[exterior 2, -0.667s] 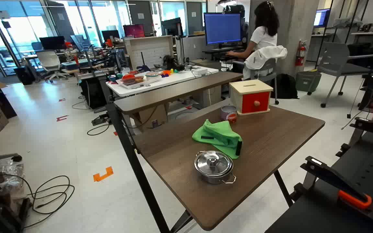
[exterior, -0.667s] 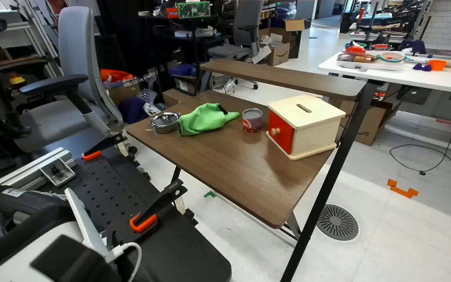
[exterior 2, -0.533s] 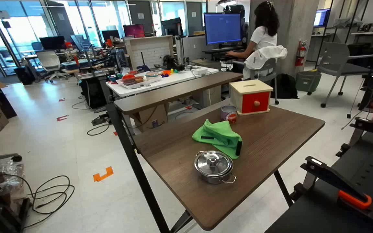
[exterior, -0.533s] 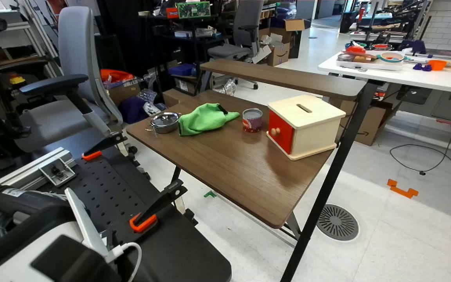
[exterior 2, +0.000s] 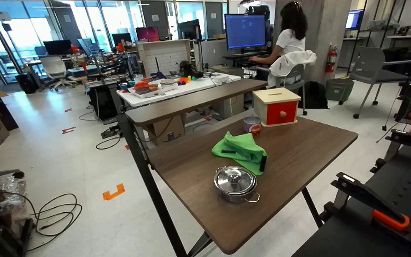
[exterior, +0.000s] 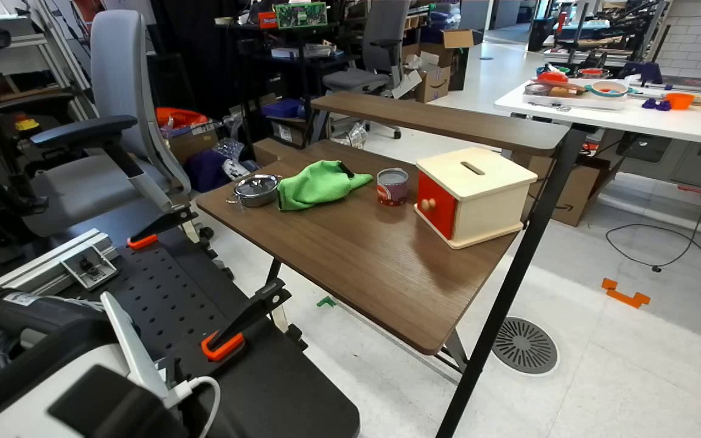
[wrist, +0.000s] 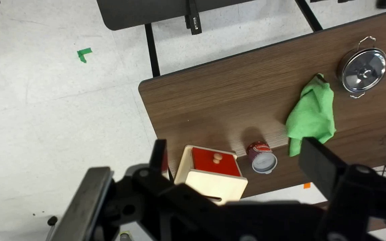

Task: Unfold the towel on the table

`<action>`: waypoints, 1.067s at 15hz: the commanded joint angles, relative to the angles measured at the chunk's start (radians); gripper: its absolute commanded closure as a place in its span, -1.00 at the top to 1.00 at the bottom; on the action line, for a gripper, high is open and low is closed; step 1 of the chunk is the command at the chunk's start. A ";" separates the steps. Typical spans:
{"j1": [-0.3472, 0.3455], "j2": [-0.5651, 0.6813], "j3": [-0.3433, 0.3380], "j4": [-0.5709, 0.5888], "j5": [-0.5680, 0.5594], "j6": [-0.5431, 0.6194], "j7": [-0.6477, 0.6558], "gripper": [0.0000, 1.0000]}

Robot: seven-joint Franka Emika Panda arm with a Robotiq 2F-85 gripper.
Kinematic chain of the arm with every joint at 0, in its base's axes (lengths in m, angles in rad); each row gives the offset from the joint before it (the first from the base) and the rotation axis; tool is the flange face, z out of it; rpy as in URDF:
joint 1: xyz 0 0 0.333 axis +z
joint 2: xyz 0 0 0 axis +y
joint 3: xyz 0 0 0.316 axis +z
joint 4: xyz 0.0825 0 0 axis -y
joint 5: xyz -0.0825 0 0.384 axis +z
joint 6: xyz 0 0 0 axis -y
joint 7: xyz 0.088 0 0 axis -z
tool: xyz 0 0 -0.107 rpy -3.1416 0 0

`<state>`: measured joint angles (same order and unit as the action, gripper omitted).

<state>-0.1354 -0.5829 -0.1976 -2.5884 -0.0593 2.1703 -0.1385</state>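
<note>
The green towel (exterior: 320, 184) (exterior 2: 241, 148) lies crumpled and bunched on the dark brown table (exterior: 350, 255), with dark strips at its edges. In an exterior view it sits just behind the lidded pot. In the wrist view the towel (wrist: 313, 113) is at the right, partly covered by one finger. My gripper (wrist: 235, 143) shows only in the wrist view, high above the table. Its fingers (wrist: 323, 167) are wide apart with nothing held between them. The towel lies beyond the right finger, apart from the gripper.
A metal lidded pot (wrist: 364, 71) stands right beside the towel. A small tin (exterior: 392, 186) and a red-and-tan box (exterior: 475, 198) stand on the towel's other side. A raised shelf (exterior 2: 198, 101) runs along one long edge. A black perforated bench (exterior: 204, 316) with clamps stands opposite.
</note>
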 commanded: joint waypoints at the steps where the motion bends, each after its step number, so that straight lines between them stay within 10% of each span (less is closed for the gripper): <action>1: 0.026 0.078 0.023 0.004 0.041 0.035 0.018 1.00; 16: 0.221 0.698 0.211 0.250 0.414 0.492 0.165 1.00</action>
<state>0.0827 -0.0333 -0.0222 -2.4415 0.3143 2.6064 -0.0074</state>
